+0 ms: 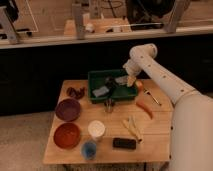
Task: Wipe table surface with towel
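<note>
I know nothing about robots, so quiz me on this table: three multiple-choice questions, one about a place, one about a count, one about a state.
1. Where is the robot's hand?
A. over the white cup
B. at the green plastic bin
C. beside the black block

2. How many bowls stand on the light-brown wooden table?
A. one
B. two
C. four

3. How is the small pale grey-blue cloth placed?
A. spread on the wood
B. hanging off the table edge
C. lying inside the bin

Answers:
1 B: the arm bends down so the hand hangs at the bin's right part.
2 B: only the round purple bowl and the round reddish-brown bowl are there.
3 C: the cloth rests within the bin's walls.
</note>
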`<control>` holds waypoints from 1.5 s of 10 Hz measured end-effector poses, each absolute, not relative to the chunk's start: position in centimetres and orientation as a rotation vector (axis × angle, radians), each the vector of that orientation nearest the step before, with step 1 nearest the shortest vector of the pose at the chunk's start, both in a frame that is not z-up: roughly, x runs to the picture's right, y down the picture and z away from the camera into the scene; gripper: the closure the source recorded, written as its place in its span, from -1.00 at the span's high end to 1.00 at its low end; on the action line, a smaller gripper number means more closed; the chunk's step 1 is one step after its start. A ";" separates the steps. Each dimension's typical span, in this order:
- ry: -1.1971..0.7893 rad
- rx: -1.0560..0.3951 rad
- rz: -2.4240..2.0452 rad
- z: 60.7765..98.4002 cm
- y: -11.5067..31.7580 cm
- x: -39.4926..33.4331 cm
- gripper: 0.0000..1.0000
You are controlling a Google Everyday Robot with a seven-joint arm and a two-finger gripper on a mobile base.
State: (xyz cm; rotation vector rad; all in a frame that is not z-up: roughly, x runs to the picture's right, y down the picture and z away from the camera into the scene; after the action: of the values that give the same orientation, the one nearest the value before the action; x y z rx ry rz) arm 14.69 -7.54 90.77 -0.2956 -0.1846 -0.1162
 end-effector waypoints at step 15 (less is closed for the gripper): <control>-0.154 -0.307 -0.098 101.3 -6.0 13.9 0.60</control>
State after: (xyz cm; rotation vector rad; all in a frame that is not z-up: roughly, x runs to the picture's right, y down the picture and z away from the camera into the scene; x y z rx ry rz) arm 13.89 -6.03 101.32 -0.3074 -0.1536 -0.0977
